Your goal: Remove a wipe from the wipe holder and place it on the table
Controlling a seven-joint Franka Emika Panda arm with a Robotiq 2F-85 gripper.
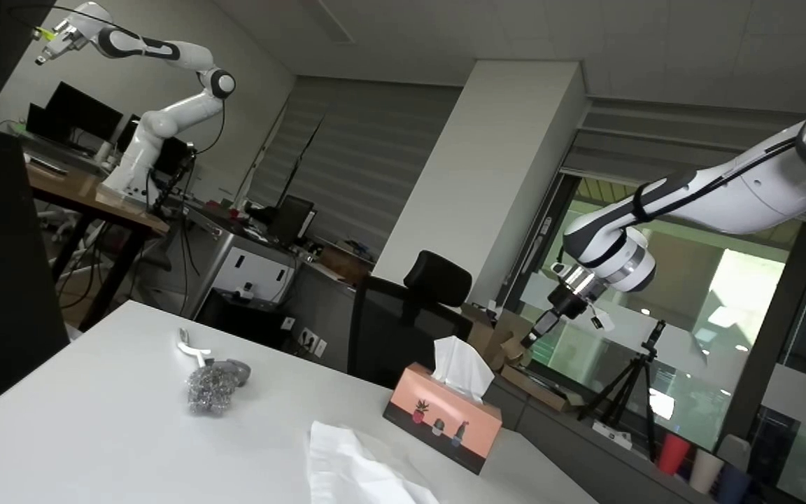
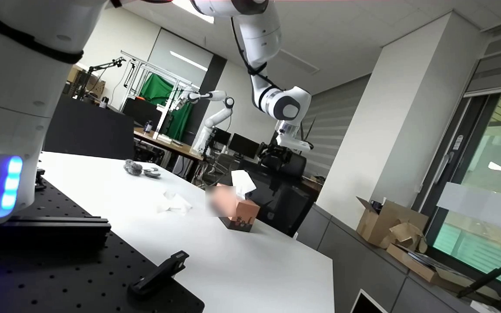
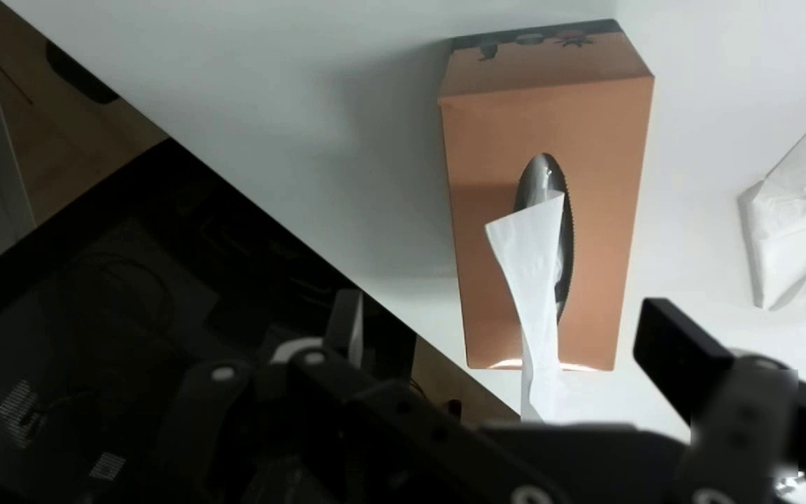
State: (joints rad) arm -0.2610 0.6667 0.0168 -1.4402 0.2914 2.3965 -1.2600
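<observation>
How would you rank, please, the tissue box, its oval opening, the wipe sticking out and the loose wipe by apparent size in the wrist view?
1. Tissue box
2. Wipe sticking out and loose wipe: unsure; the former is nearer the camera, the latter cut off at the edge.
3. Oval opening, partly covered.

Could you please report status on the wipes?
Jaws open, empty. Crumpled white paper wipe on flat white table; second white wipe protruding from rectangular orange cardboard box. Nothing visibly in the way.

Papery wipe (image 3: 534, 273), smooth cardboard box (image 1: 441, 414), matt table (image 1: 123, 434)
</observation>
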